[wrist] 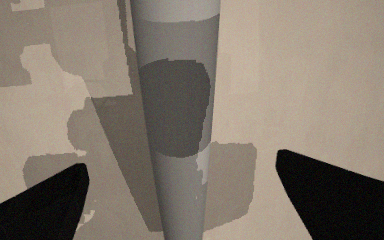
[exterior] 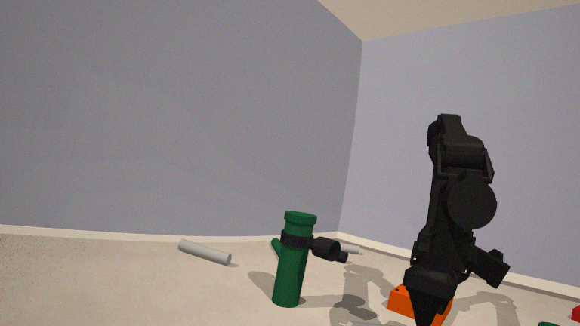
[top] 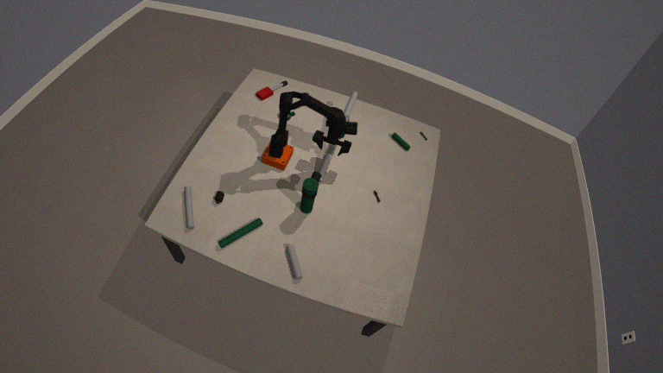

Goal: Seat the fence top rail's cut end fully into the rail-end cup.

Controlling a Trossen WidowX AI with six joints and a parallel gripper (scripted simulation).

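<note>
The gripper (wrist: 182,200) hangs wide open, holding nothing, straddling the top rail (wrist: 176,110), whose long axis runs lengthwise between the fingers toward the rail-end cup (exterior: 327,248) (seemingly just short of it, though the arm blocks the view).

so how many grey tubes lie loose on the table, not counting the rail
2: one grey tube near the table's left edge, one near the front edge. Others may hide behind the arm.
</note>
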